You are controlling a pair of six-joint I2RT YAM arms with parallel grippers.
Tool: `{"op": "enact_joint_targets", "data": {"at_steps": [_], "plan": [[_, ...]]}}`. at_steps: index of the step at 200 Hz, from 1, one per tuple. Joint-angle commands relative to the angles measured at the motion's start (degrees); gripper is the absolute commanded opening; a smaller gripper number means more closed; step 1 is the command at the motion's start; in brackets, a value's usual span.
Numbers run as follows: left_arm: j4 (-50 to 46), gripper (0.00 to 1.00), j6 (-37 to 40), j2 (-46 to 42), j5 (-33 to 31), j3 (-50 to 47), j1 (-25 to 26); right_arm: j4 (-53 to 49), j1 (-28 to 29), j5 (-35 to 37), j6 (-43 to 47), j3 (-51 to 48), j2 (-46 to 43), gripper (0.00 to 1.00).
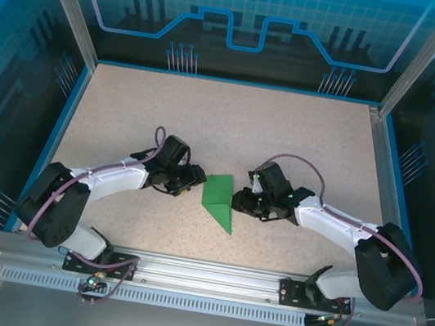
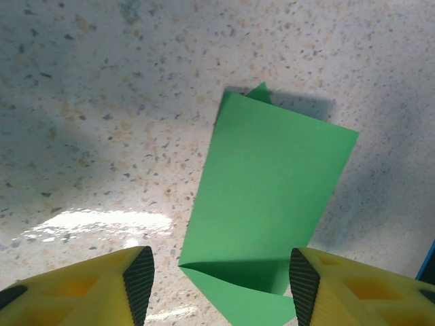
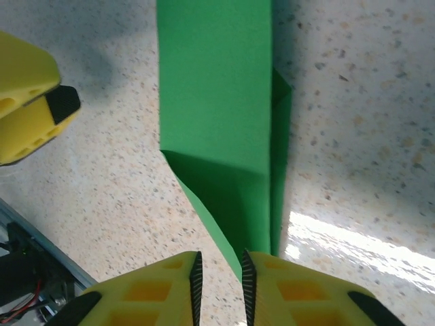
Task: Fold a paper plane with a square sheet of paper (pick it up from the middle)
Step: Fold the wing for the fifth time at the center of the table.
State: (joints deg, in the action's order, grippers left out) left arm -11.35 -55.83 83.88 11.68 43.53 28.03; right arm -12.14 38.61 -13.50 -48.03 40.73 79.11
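A bright green folded paper plane (image 1: 219, 200) lay on the tabletop between the two end effectors. The left end effector (image 2: 216, 275) gaped wide and empty. The right end effector (image 3: 221, 275) sat almost closed at its tip, hold unclear.

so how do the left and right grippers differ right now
The left gripper has its jaws wide apart; the right gripper has only a narrow gap. The left one straddles the broad folded end of the green paper; the right one sits at its tapering tip. Both have yellow fingers and are close to the same paper.

Bright, sharp (glare on table (image 2: 102, 223))
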Motion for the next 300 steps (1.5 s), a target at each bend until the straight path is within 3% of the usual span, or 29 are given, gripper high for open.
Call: {"op": "enact_joint_targets", "data": {"at_steps": [1,25,85,194,256,300], "plan": [[2.90,0.58,-2.29,0.71,1.23,-0.63,0.05,4.06,1.35,-1.51,0.11,0.83,1.19,0.23],[4.02,0.58,-3.67,1.41,1.89,-1.06,-0.01,5.87,1.53,-4.77,-0.51,1.19,4.36,0.17],[4.13,0.59,-3.27,2.15,2.36,-1.17,0.00,6.50,2.27,-5.39,0.68,2.93,8.25,0.17],[4.61,0.60,-2.17,7.54,5.71,3.18,0.16,15.12,-5.65,-10.28,0.40,-5.10,16.89,0.18],[4.06,0.63,-2.55,10.62,6.46,4.81,0.15,17.03,-7.97,-11.22,-0.27,-8.16,17.44,0.14],[4.47,0.64,-2.71,11.92,6.82,5.10,0.20,14.19,-8.15,-12.33,0.70,-6.57,12.02,0.17]]}}
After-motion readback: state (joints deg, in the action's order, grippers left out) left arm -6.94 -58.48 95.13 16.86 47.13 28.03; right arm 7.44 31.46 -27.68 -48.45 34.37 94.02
